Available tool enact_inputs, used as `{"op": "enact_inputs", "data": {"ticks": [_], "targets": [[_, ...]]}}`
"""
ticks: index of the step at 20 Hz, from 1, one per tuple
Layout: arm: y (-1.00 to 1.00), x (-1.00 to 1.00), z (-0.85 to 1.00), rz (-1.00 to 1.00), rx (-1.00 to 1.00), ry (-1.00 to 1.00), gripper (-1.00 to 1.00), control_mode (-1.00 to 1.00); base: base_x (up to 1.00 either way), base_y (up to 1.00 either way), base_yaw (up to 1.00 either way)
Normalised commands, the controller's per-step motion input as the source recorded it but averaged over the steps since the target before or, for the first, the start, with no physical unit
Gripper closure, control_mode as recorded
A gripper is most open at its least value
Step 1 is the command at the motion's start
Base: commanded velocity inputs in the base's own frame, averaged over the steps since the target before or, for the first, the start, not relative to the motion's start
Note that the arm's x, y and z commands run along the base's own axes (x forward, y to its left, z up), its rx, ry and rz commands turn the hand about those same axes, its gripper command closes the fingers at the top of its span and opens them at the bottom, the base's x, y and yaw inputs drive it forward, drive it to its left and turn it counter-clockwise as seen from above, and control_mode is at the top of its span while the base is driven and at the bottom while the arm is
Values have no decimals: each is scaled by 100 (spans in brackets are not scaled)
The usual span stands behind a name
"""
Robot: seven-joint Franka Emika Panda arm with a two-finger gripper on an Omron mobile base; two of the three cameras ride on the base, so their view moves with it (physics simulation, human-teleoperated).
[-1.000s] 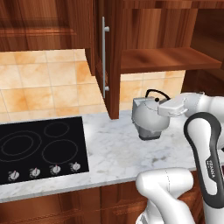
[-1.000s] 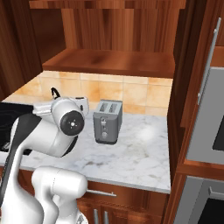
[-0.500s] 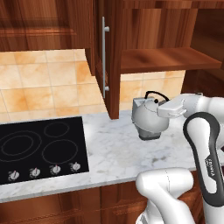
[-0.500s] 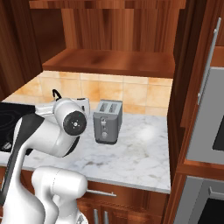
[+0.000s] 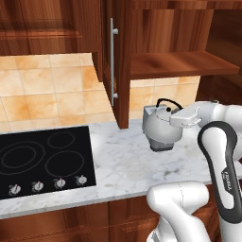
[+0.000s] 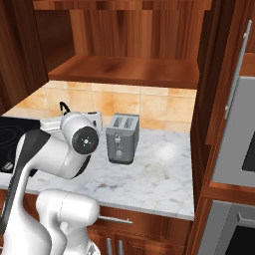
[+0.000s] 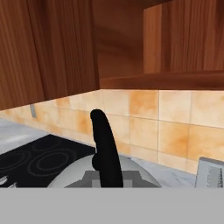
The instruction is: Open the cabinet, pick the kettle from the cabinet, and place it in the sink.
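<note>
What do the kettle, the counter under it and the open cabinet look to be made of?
Kettle: apparently brushed metal, silver-grey with a soft sheen; its arched handle looks like matte black plastic. Counter: polished white marble or a lookalike, grey-veined. Cabinet: reddish-brown wood with visible grain, bar handle likely steel.

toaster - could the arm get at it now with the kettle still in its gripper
Probably not: the gripper is shut on the kettle by its handle, so its jaws are taken. The toaster itself stands unblocked on the counter.
</note>
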Motion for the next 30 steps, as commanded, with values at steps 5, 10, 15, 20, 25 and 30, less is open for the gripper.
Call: {"op": "enact_inputs", "data": {"ticks": [5, 10, 15, 20, 25, 30], "targets": [[0, 0, 0, 0, 0, 0, 100, -100, 0, 0, 0], [0, 0, 0, 0, 0, 0, 100, -100, 0, 0, 0], [0, 0, 0, 0, 0, 0, 100, 100, 0, 0, 0], [0, 0, 0, 0, 0, 0, 100, 100, 0, 0, 0], [0, 0, 0, 0, 0, 0, 100, 100, -17, 0, 0], [0, 0, 0, 0, 0, 0, 100, 100, -49, 0, -1]]}}
